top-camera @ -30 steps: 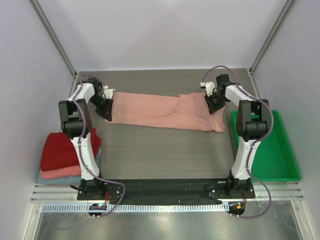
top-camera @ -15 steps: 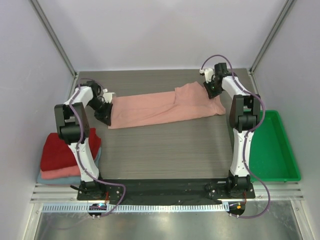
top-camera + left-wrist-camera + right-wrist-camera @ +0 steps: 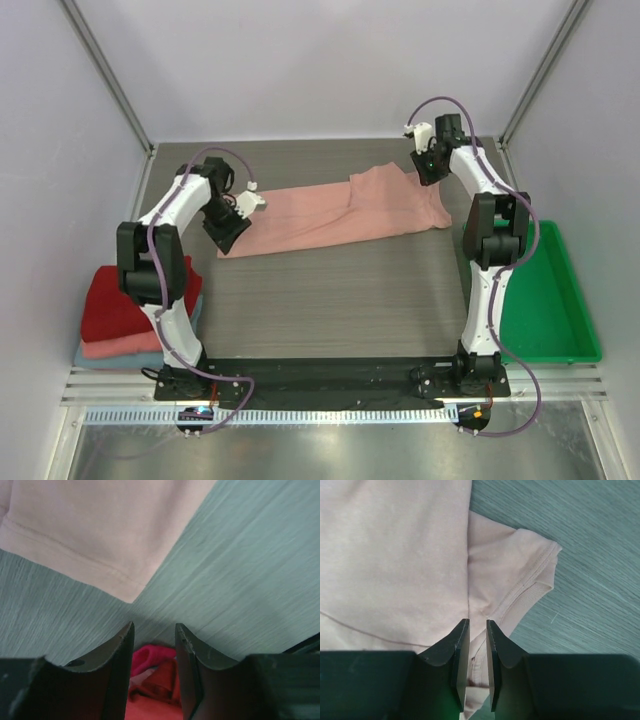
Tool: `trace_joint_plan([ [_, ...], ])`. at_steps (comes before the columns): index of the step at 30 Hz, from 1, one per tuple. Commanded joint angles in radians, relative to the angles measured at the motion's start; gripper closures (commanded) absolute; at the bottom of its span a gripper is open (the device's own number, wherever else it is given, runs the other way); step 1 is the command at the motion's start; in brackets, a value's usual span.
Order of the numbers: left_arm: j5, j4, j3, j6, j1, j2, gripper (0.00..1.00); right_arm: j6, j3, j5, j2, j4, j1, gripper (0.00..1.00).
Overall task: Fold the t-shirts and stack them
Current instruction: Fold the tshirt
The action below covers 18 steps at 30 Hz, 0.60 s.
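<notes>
**Ana:** What is closest to us?

**Ben:** The folded pile [image 3: 120, 305], at the lower left of the top view. Dark red is on top, then salmon, then light blue. The green tray [image 3: 550, 300] is at the lower right.

**Ana:** Where is the pink t-shirt [image 3: 330, 212]?

**Ben:** It lies in a long strip across the middle of the table [image 3: 330, 300]. It is not on the pile yet.

**Ana:** And the left gripper [image 3: 232, 225]?

**Ben:** It hangs just by the shirt's left corner. Its fingers are partly open and hold nothing.

**Ana:** What could go wrong there?

**Ben:** It could come down beside the hem [image 3: 127, 592] and grab only table. Or it could catch just one layer, and then the fold slides open.

**Ana:** And far back?

**Ben:** The right gripper [image 3: 428, 168] is at the upper right, over the sleeve [image 3: 520, 575]. Its fingers leave a thin gap. I cannot tell if cloth is pinched.

**Ana:** Is that trouble?

**Ben:** Maybe. If cloth is caught and the arm lifts, the shirt gets pulled crooked and the sleeve flops out.
</notes>
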Motion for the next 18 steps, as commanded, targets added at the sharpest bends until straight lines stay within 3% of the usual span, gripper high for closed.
trace_joint_plan([
  [1,-0.108,0.068,0.023,0.07,0.013,0.034,0.6,0.021,-0.016,-0.018,-0.118,0.004,0.009,0.74],
  [9,-0.092,0.053,0.089,0.071,0.011,0.129,0.59,0.015,-0.062,-0.015,-0.161,-0.002,0.01,0.74],
  [18,-0.091,0.073,0.032,0.064,0.003,0.154,0.59,0.007,-0.082,-0.004,-0.167,-0.005,0.012,0.73],
])
